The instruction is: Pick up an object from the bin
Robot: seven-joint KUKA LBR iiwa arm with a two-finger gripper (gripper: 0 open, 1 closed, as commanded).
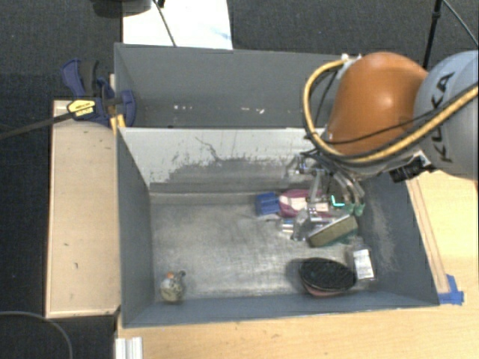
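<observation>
The grey metal bin (194,223) has most of its floor bare, and most of its few loose things lie along the right half. The arm (449,118) reaches in from the right, its wrist under a rounded orange cover (374,96) looped with yellow and black cables. Below the cover the claw (310,219) hangs low in the right middle of the bin, down among a small cluster of things; whether it is released or clenched cannot be told, and nothing can be made out in its grasp. Near the front wall, well right of centre, lies a black oval brush-like thing (326,275). Just above it, right beside the claw, an olive-brown block (334,231) lies tilted. A pink thing (294,199) sits just behind the claw, with a blue thing (266,204) touching its left side. A small white piece (363,264) lies just right of the black oval. A small round knob (173,287) sits well apart from the rest, in the front left corner.
</observation>
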